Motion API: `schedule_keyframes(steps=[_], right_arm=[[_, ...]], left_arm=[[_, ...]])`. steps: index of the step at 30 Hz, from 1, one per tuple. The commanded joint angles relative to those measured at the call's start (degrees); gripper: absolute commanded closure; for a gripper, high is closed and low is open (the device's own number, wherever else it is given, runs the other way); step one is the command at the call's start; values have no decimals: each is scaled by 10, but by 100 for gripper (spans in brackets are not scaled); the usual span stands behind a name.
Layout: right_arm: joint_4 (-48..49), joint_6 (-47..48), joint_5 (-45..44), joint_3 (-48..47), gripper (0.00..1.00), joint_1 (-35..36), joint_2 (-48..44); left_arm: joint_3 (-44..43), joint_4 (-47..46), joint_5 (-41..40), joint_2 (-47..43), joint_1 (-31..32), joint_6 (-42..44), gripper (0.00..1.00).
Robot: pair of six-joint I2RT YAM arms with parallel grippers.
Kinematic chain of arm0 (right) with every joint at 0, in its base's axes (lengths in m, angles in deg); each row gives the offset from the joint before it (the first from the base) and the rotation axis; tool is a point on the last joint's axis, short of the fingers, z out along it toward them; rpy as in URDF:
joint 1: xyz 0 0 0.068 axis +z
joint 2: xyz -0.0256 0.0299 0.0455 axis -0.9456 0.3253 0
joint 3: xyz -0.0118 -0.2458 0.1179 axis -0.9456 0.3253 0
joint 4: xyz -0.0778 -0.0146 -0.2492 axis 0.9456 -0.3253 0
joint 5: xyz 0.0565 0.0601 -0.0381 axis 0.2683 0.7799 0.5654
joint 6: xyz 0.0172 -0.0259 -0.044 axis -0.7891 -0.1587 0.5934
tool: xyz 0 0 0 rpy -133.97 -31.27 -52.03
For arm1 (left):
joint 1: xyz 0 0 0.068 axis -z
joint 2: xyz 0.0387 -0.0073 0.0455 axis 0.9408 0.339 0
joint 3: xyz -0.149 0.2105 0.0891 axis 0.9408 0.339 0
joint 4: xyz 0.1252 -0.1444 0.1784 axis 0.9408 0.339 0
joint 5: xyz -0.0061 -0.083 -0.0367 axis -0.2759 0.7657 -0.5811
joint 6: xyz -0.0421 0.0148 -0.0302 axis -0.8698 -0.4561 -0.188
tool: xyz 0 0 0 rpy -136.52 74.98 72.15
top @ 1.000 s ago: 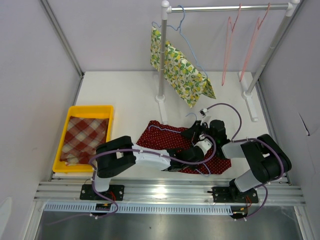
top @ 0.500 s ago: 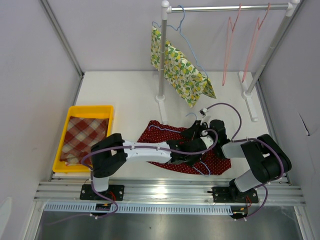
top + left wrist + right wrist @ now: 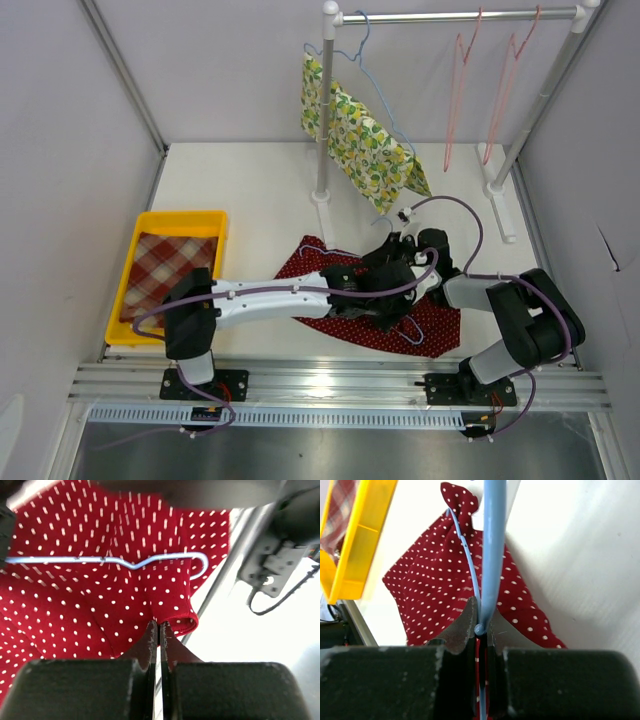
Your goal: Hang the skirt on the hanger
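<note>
The red white-dotted skirt [image 3: 440,325] lies flat on the table in front of the arms. A light blue wire hanger [image 3: 408,335] lies across it. In the left wrist view the hanger [image 3: 100,559] crosses the skirt [image 3: 75,610] with its bent end at the right. My left gripper [image 3: 385,305] reaches over the cloth and is shut on the skirt's folded hem [image 3: 175,620]. My right gripper [image 3: 402,265] sits just behind it, shut on the hanger's wire [image 3: 492,555], and the skirt [image 3: 435,585] spreads out beyond the jaws.
A yellow tray [image 3: 215,220] with a plaid cloth [image 3: 165,275] sits at the left. Behind stands a clothes rack [image 3: 322,150] carrying a lemon-print garment [image 3: 365,140] on a blue hanger and two pink hangers [image 3: 460,90]. Its right post [image 3: 500,185] is near my right arm.
My left arm has lifted its gripper, and its jaws have closed on the skirt's hem. The skirt's edge has shifted slightly. The right gripper keeps hold of the hanger.
</note>
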Motion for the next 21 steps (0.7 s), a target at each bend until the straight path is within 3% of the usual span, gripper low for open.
schedule_keyframes(steps=[1,6,17,21], right_arm=[[-73,48,-79,-2,100,-7,-2],[-83,49,-92,-9,100,-10,4],[-91,43,-107,-14,100,-31,5],[-118,53,-127,-28,100,-32,-4]], left_arm=[[-46,37,42,-39,2,20,100],[-11,72,52,-64,2,18,100],[156,21,92,-122,-26,-22,100],[164,-13,120,-119,-38,-26,99]])
